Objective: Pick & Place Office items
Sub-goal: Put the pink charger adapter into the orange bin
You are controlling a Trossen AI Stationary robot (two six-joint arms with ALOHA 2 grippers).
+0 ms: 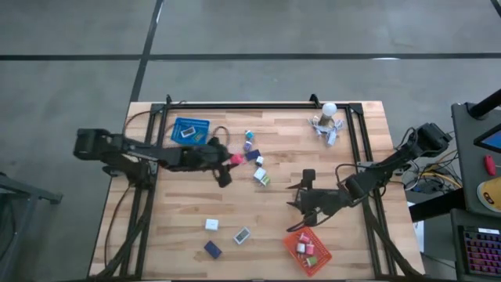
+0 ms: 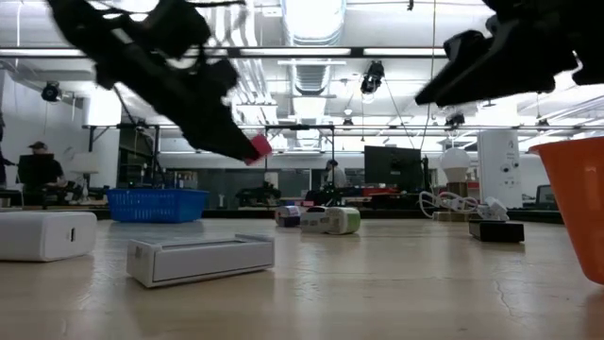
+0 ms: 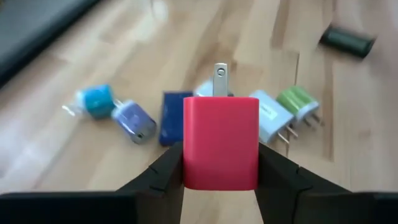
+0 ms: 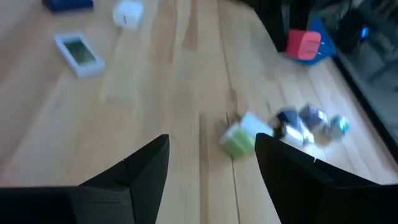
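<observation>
My left gripper (image 1: 232,160) is shut on a red plug block (image 3: 221,140), which hangs above the table's middle (image 2: 258,147). Below and past it lie a teal roll (image 3: 96,99), a lilac block (image 3: 134,121), a dark blue block (image 3: 174,117), a white plug block (image 3: 270,115) and a green one (image 3: 297,101). All of them rest on the wood. My right gripper (image 1: 294,197) hovers open over bare wood toward the right, near the orange basket (image 1: 307,251), with nothing between its fingers (image 4: 143,168). My left gripper pinches the red block's two opposite side faces (image 3: 189,155) between its two fingers. A metal prong (image 3: 220,79) sticks out of the block's far end, away from the fingers. The fingers come from the table's left, slanting down. The block is lifted clear of the table.
A blue basket (image 1: 190,129) sits at the far left, and a white ball-topped clip cluster (image 1: 327,117) at the far right. Near the front edge lie a white block (image 1: 212,225), a flat white box (image 1: 243,235) and a dark blue block (image 1: 212,249). A dark roll (image 3: 347,40) lies apart.
</observation>
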